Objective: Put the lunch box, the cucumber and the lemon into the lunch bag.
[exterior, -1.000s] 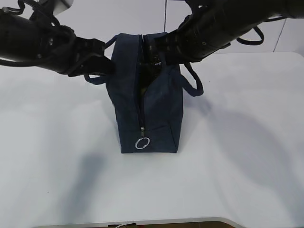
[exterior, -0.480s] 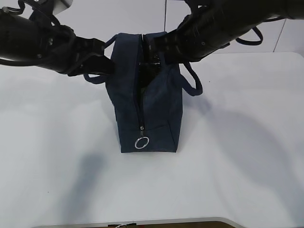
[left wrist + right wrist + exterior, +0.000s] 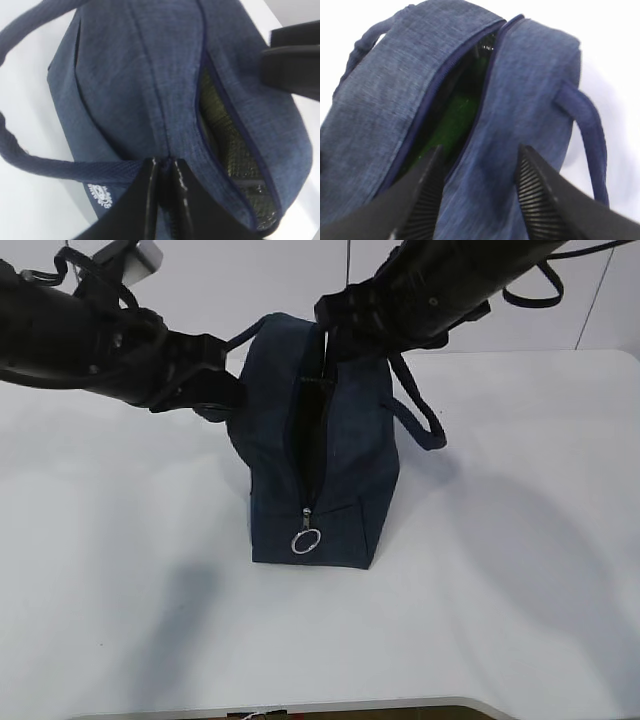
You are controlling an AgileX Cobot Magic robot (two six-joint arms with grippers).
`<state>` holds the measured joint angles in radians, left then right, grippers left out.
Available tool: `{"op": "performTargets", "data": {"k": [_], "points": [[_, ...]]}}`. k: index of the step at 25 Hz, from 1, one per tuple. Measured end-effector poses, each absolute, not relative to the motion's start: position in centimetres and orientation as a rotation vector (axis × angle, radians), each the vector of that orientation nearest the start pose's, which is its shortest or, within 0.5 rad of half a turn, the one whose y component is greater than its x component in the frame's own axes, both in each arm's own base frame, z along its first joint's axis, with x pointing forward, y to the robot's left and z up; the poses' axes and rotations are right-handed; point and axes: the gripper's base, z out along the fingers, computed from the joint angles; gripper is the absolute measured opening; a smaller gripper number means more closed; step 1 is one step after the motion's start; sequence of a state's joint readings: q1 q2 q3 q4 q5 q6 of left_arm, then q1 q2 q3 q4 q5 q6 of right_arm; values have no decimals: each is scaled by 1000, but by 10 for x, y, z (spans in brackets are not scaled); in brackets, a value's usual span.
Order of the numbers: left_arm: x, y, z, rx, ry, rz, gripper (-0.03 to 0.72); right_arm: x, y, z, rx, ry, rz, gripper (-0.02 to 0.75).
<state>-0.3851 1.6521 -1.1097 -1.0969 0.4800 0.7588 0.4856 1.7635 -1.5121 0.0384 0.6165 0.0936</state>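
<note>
The navy lunch bag [image 3: 320,470] stands in the middle of the table, its top zipper open and the silver ring pull [image 3: 306,541] hanging at the near end. My left gripper [image 3: 232,392] is shut on a fold of the bag's left top edge; in the left wrist view its jaws [image 3: 164,167] pinch the fabric beside a handle. My right gripper [image 3: 335,335] is open just above the bag's far end; in the right wrist view [image 3: 480,155] its fingers straddle the right flap. The green cucumber [image 3: 455,120] shows inside the opening. The lunch box and lemon are hidden.
The white table [image 3: 520,570] spreads around the bag. The bag's right handle [image 3: 420,420] hangs down on the right side. A white wall stands behind. One right finger [image 3: 295,55] shows at the upper right of the left wrist view.
My right gripper has opened at the bag's right top edge. The bag's opening is wider. My left gripper still holds the edge.
</note>
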Motion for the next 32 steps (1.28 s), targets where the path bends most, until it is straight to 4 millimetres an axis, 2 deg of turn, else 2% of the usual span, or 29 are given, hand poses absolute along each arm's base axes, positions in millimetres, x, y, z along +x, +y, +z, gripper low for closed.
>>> {"op": "performTargets", "data": {"k": [6, 12, 15, 18, 21, 26, 32], "points": [[319, -171, 257, 352, 2303, -839, 10, 349, 187, 323, -494, 2394, 290, 398], [319, -171, 257, 350, 2302, -840, 10, 324, 175, 352, -593, 2374, 268, 398], [319, -171, 257, 350, 2302, -840, 10, 308, 170, 358, -632, 2363, 297, 398], [319, -171, 257, 350, 2302, -840, 10, 290, 166, 351, -684, 2376, 352, 398], [319, -171, 257, 352, 2302, -840, 10, 270, 161, 335, -736, 2380, 412, 398], [319, -171, 257, 352, 2302, -840, 10, 238, 150, 323, -779, 2320, 478, 398], [319, -171, 257, 352, 2302, -840, 10, 211, 143, 301, -842, 2316, 554, 398]]}}
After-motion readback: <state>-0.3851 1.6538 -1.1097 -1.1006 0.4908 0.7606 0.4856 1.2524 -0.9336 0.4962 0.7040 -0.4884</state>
